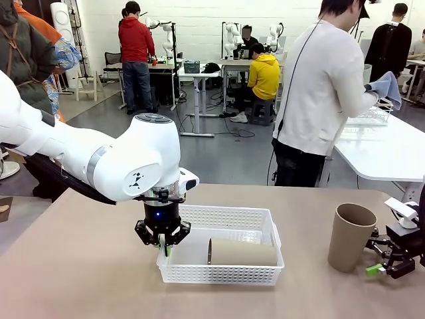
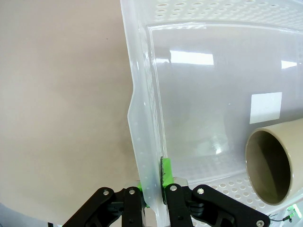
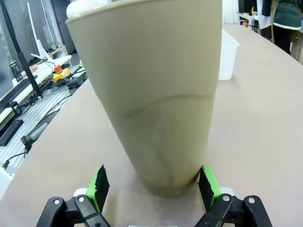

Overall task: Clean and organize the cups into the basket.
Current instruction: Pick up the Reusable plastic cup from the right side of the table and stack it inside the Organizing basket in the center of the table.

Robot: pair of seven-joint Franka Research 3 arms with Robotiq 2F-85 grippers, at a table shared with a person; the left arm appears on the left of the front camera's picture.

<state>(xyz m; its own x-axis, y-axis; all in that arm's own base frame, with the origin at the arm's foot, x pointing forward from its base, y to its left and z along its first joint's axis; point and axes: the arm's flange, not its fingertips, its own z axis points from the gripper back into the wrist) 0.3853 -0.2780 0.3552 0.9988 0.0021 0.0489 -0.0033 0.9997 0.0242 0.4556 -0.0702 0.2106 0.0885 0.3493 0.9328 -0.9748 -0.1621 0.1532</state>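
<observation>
A white lattice basket (image 1: 226, 216) sits mid-table. My left gripper (image 1: 164, 247) is shut on its left wall, one finger inside and one outside; the left wrist view shows the green pads (image 2: 165, 171) clamping that wall (image 2: 144, 142). A tan cup (image 1: 242, 252) lies on its side in the basket, its mouth (image 2: 271, 165) facing the held wall. A second tan cup (image 1: 350, 236) stands upright on the table at the right. My right gripper (image 1: 387, 260) is open and low beside it. In the right wrist view this cup (image 3: 156, 94) stands between the spread fingers (image 3: 99, 183).
A white label (image 2: 265, 107) lies on the basket's floor. A person (image 1: 325, 93) stands beyond the far edge, turned away, holding a blue cloth (image 1: 388, 86) over another table with a white wire basket (image 1: 372, 117). Bare table lies left of and in front of the basket.
</observation>
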